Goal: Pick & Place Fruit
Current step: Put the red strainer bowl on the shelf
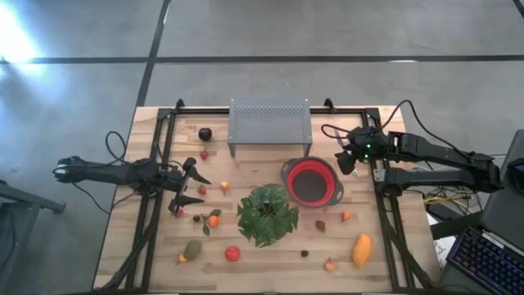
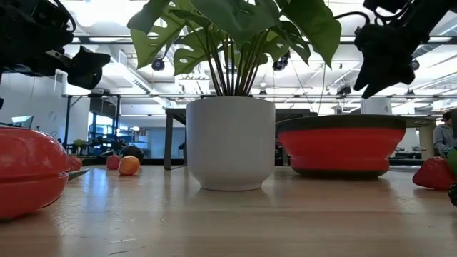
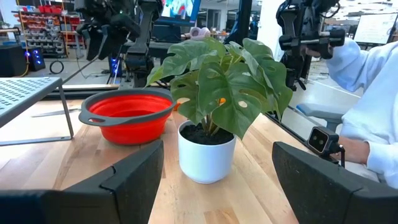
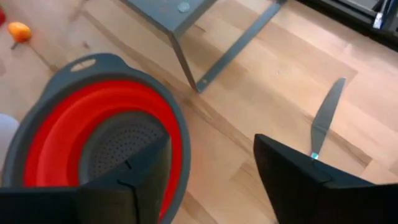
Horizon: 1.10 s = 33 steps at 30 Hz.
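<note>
Small fruits lie scattered on the wooden table: a dark purple round one (image 1: 205,133), orange ones (image 1: 224,187) (image 1: 214,220), a red one (image 1: 232,253), an olive-green piece (image 1: 192,249) and a yellow-orange oblong one (image 1: 361,250). The red colander bowl (image 1: 311,182) holds no fruit in the right wrist view. My left gripper (image 1: 191,188) is open and empty at the table's left, pointing toward the plant (image 3: 211,106). My right gripper (image 1: 345,160), open and empty, hangs above the table just beyond the bowl's far right rim (image 4: 177,134).
A leafy plant in a white pot (image 1: 266,215) stands in the table's middle, near the bowl. A grey perforated metal stand (image 1: 270,121) sits at the far edge. A flat grey blade-shaped piece (image 4: 323,118) lies beside the right gripper. A person in a light sleeve (image 3: 373,81) sits beyond the table.
</note>
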{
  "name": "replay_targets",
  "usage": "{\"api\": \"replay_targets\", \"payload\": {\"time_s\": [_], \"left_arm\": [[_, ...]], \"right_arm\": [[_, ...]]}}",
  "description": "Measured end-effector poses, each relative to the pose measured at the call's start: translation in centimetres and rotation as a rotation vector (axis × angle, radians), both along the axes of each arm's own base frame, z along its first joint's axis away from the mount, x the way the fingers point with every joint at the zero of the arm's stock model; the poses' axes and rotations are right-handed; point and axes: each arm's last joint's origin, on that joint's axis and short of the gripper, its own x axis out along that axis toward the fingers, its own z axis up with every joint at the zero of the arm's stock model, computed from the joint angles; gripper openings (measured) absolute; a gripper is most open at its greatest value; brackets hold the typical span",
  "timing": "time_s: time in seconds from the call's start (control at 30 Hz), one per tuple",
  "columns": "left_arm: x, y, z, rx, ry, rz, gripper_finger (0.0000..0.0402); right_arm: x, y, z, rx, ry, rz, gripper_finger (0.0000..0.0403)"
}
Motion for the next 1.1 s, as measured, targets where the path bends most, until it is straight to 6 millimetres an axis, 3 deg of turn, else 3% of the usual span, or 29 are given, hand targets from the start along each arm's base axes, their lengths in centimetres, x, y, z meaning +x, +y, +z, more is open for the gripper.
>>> {"api": "replay_targets", "payload": {"time_s": [0.23,0.7,1.1], "left_arm": [[0.0,0.0,0.0,0.000,0.000,0.000,0.0305],[0.0,0.0,0.0,0.000,0.001,0.000,0.0305],[0.0,0.0,0.0,0.000,0.001,0.000,0.0305]], "right_arm": [[1.4,-0.4,-1.4,0.043,0.096,-0.017,0.0258],[3.4,-0.8,-3.6,0.154,0.219,0.017,0.0226],[4.2,-0.8,-4.6,0.221,0.265,0.050,0.0247]]}}
